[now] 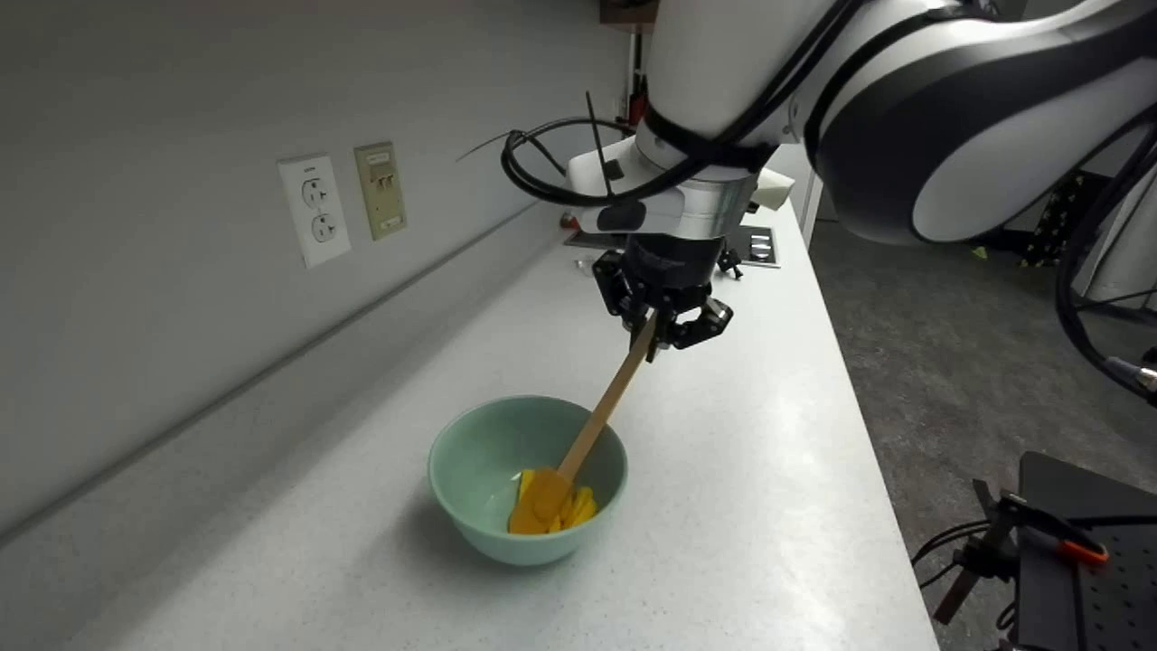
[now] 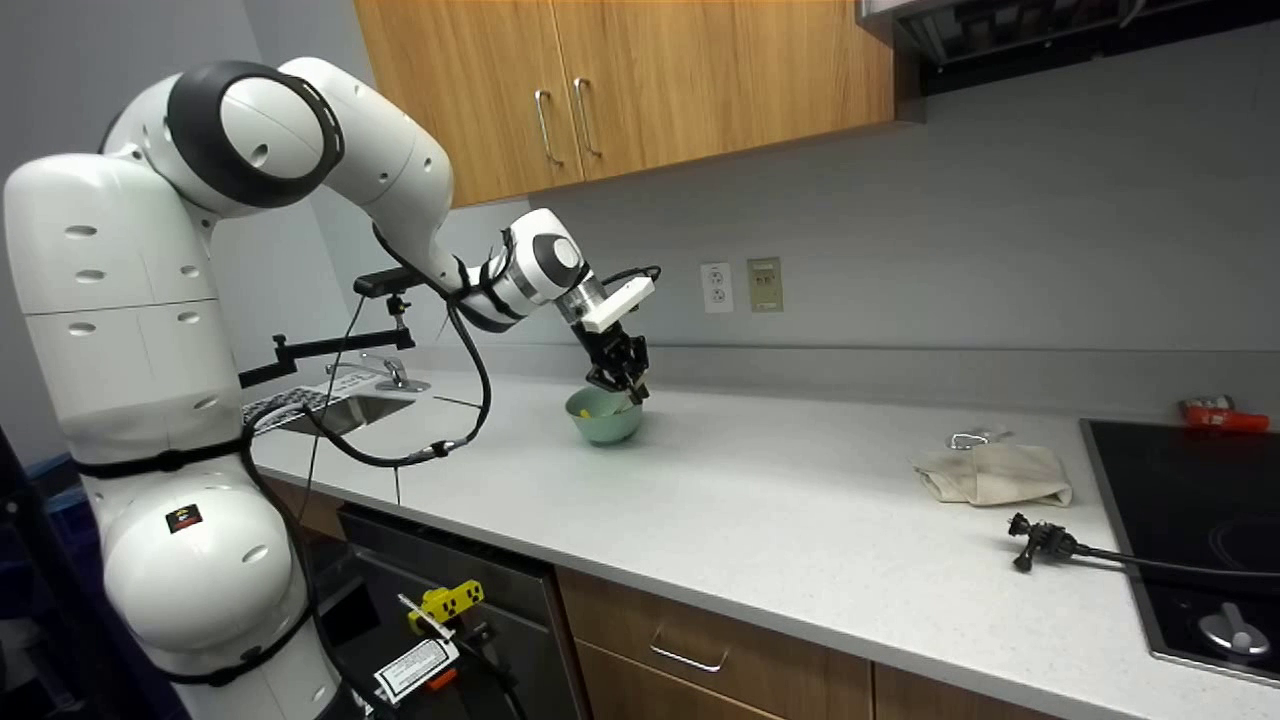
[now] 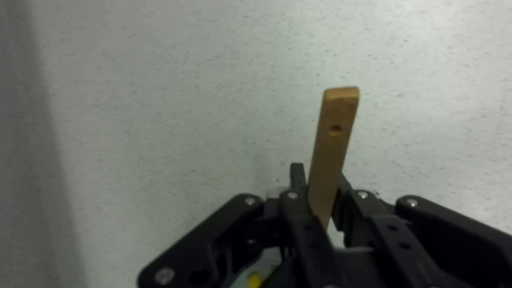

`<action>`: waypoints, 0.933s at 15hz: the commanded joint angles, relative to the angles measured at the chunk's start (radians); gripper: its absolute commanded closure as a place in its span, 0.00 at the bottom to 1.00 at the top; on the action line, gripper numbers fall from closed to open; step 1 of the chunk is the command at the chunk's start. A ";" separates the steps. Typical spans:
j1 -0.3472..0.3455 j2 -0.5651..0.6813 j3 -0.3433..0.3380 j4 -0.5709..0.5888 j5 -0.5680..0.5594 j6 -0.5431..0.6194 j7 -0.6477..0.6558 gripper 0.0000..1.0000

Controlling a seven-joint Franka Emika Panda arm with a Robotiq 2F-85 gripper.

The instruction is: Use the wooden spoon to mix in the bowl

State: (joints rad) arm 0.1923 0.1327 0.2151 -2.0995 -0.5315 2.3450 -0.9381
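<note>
The gripper (image 1: 651,344) is closed on the wooden spoon (image 1: 604,407), pinching its handle near the top; in the wrist view the holed end juts past the grip towards twelve o'clock, leaning slightly to one. From the grip, in an exterior view, the spoon's long axis slants down towards seven o'clock, crosses the rim of the bowl (image 1: 488,443) at about half past one, and ends with its head inside, near six, among yellow pieces (image 1: 583,508). I cannot tell whether the handle touches the rim. The bowl stands upright on the counter (image 1: 723,506), with the gripper above it and off towards one o'clock.

Stirring looks to be the step in hand, and I judge it turns on that slant: shifting the grip towards seven should stand the handle up, while drifting towards one could press it on the rim and drag or tip the bowl.
</note>
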 commanded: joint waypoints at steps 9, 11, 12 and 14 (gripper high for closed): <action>-0.002 -0.020 -0.001 0.073 0.156 -0.109 -0.051 0.96; -0.003 -0.021 -0.008 0.064 0.139 -0.065 -0.004 0.96; -0.002 -0.021 -0.012 0.060 0.122 -0.045 0.020 0.96; 0.000 -0.021 -0.019 0.048 0.089 -0.004 0.066 0.96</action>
State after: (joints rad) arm 0.1925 0.1166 0.2068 -2.0427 -0.4093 2.2870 -0.9294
